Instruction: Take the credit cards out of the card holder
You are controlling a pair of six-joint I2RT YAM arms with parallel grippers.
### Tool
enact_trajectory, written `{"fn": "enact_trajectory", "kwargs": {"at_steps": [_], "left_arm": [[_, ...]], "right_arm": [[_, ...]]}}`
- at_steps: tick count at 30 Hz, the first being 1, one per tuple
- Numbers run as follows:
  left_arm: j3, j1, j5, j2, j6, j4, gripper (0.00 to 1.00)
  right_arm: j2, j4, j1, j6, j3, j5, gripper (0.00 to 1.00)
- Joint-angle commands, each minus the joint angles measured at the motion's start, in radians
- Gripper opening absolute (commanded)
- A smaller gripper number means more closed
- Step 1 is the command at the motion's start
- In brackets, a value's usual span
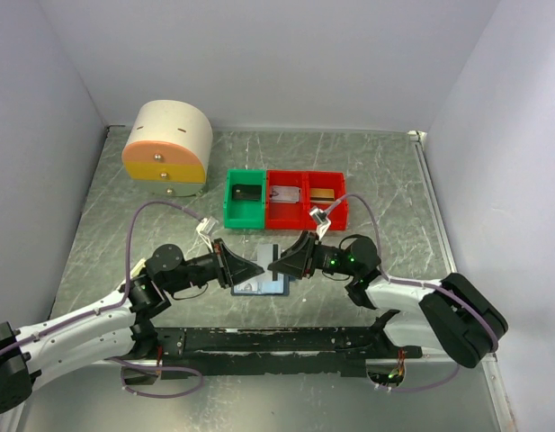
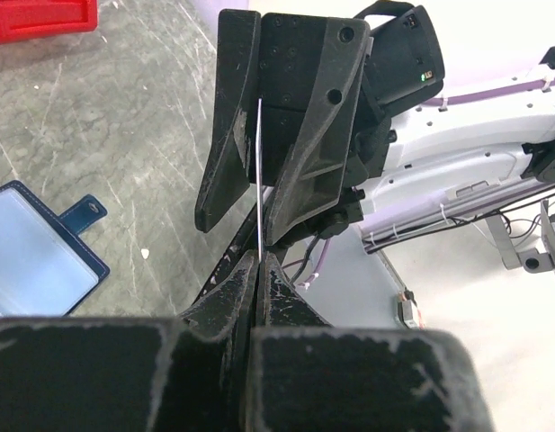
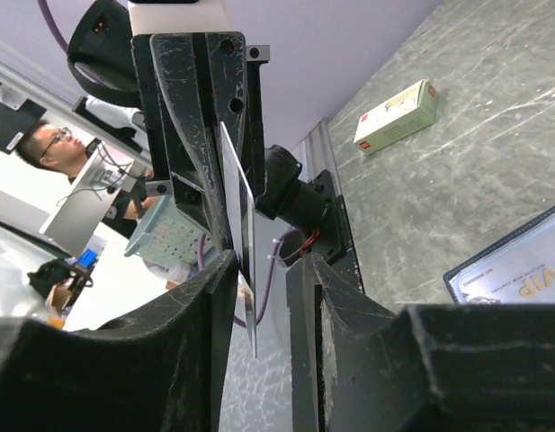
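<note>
The card holder lies open on the table below both grippers, with dark navy edges and a pale blue lining. A card marked VIP shows in it. My left gripper hangs above the holder, shut on the edge of a thin credit card held flat. My right gripper faces it tip to tip. Its fingers stand on either side of the same credit card. The card lies close to one finger, with a clear gap to the other, so the right gripper is open.
A cream drawer unit with orange and yellow fronts stands at the back left. A green bin and two red bins sit behind the grippers, with flat items inside. A cream box with a red label lies on the table.
</note>
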Motion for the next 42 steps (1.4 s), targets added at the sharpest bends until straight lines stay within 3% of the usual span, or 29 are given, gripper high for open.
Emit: {"fn": "enact_trajectory", "kwargs": {"at_steps": [1,4,14,18,22,25,32,37,39,41,42], "left_arm": [[-0.008,-0.003,0.041,0.0,-0.002,0.061,0.07],[-0.012,-0.004,0.04,-0.006,-0.001,0.053,0.07],[-0.021,-0.003,0.036,-0.028,-0.004,0.05,0.07],[-0.066,-0.003,0.054,0.004,-0.064,0.189,0.07],[-0.092,-0.003,0.073,0.044,-0.098,0.286,0.07],[-0.09,-0.003,0.087,0.056,-0.097,0.296,0.07],[-0.099,-0.004,0.051,0.011,-0.093,0.268,0.07],[-0.092,-0.003,0.049,-0.004,-0.078,0.225,0.07],[-0.092,-0.004,0.051,-0.006,-0.075,0.212,0.07],[-0.086,-0.003,0.048,-0.007,-0.066,0.187,0.13],[-0.081,-0.004,0.044,-0.009,-0.059,0.166,0.2]], "right_arm": [[0.042,0.169,-0.006,0.062,-0.019,-0.025,0.35],[0.039,0.159,-0.007,0.061,-0.022,-0.006,0.35],[-0.159,-0.128,-0.015,-0.039,-0.011,0.045,0.35],[-0.157,-0.087,-0.015,-0.012,-0.004,0.018,0.32],[-0.145,-0.007,-0.015,0.026,-0.011,-0.016,0.22],[-0.152,-0.056,-0.015,0.004,-0.002,-0.014,0.14],[-0.15,-0.031,-0.015,0.011,-0.007,-0.051,0.17],[-0.158,-0.018,-0.015,0.018,-0.003,-0.063,0.0],[-0.162,-0.043,-0.016,0.013,0.003,-0.062,0.0],[-0.172,-0.076,-0.014,-0.002,0.007,-0.054,0.0],[-0.182,-0.095,-0.015,-0.01,0.009,-0.05,0.0]]}}
